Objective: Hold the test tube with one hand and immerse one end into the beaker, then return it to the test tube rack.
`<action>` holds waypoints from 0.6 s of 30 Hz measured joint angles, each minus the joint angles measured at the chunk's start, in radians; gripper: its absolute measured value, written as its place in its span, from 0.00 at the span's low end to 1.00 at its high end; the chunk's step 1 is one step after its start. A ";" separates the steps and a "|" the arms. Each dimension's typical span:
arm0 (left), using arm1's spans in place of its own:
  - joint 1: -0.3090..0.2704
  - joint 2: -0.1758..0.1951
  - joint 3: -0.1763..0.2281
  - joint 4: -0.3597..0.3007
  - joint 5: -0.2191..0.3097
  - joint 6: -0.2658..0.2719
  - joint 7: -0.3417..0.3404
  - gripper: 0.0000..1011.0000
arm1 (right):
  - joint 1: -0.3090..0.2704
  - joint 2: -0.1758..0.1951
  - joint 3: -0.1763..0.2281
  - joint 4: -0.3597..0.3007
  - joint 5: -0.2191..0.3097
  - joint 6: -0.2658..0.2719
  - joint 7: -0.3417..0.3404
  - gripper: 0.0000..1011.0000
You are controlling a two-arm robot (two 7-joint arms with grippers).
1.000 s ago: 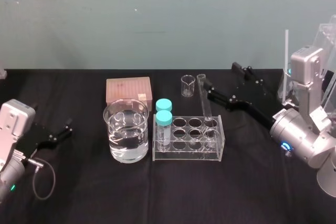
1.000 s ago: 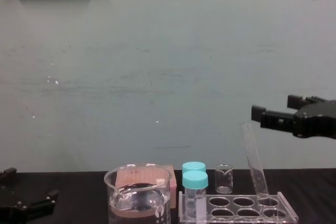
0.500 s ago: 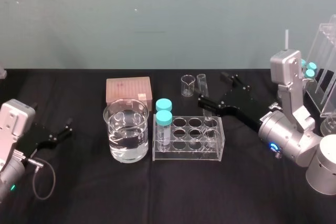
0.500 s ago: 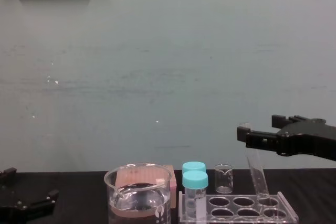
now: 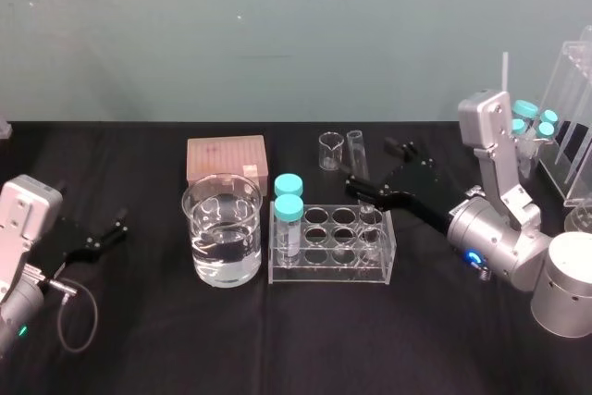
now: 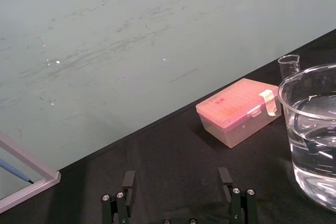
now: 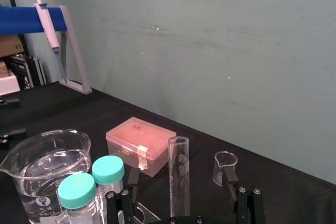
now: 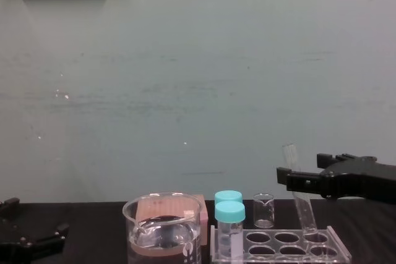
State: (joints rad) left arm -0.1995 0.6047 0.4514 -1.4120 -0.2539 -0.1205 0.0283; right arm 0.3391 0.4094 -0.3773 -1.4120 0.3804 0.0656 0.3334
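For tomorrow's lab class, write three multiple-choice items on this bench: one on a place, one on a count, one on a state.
1. In the test tube rack, the test tube stands at: A the left end; B the middle; C the right end.
2. Count of teal-capped vials in that rack: A one; B two; C four.
3. The right gripper is: A open, one finger each side of the tube; B shut on the tube; C shut on a vial.
Answers: 1 C, it leans in a right-end hole. 2 B, two caps stand at the rack's left end. 3 A, the right wrist view shows gaps between tube and fingers. The left gripper is parked at the table's left.
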 joint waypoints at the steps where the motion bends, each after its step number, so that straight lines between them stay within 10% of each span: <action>1: 0.000 0.000 0.000 0.000 0.000 0.000 0.000 0.99 | 0.002 -0.002 0.001 0.004 -0.002 0.001 0.002 0.99; 18: 0.000 0.000 0.000 0.000 0.000 0.000 0.000 0.99 | 0.036 -0.038 0.017 0.063 -0.041 0.022 0.037 0.99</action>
State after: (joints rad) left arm -0.1995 0.6047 0.4514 -1.4120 -0.2539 -0.1205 0.0283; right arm 0.3751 0.3715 -0.3608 -1.3493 0.3391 0.0877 0.3703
